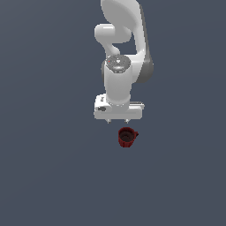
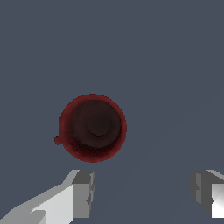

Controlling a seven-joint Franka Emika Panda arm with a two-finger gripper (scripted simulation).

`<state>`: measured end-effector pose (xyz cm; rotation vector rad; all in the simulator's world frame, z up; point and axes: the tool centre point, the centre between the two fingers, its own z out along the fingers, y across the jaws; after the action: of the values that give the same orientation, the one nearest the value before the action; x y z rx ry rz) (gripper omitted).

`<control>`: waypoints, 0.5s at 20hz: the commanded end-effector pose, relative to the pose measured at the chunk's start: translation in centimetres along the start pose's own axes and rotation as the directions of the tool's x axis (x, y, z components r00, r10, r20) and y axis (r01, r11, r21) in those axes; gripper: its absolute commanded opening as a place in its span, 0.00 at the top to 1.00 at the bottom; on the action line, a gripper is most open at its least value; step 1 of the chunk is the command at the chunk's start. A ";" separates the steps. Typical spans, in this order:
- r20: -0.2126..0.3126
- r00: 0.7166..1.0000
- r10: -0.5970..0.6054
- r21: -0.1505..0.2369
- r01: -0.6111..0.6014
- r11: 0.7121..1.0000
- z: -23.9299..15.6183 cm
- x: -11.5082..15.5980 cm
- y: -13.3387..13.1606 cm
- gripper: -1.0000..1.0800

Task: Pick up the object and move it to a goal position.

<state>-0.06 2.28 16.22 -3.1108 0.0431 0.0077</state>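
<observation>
Hovering near the mug [image 1: 127, 137], your gripper [image 1: 118, 121] has its fingers spread wide apart, holding nothing. Mug's upright on the tabletop [image 1: 48, 167].

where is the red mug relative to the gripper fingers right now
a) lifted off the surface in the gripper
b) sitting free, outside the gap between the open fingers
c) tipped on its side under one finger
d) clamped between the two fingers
b: in the wrist view the mug stands upright, mouth up, clear of both fingers, and the gripper is open with nothing in the gap.
</observation>
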 end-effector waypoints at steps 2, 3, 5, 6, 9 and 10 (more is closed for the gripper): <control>0.000 1.000 0.003 0.001 -0.003 1.000 0.0 0.0 0.0 0.19; 0.000 1.000 -0.002 0.000 0.002 1.000 0.0 0.0 -0.1 0.19; -0.001 1.000 -0.020 -0.004 0.020 1.000 0.3 0.1 -0.4 0.19; -0.001 0.999 -0.034 -0.007 0.034 0.999 0.5 0.1 -0.7 0.19; -0.003 0.995 -0.095 -0.018 0.095 0.995 1.4 0.3 -1.8 0.19; -0.003 0.993 -0.122 -0.023 0.122 0.992 1.7 0.4 -2.4 0.19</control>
<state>0.33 3.92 15.06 -3.1265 -0.0921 -0.0006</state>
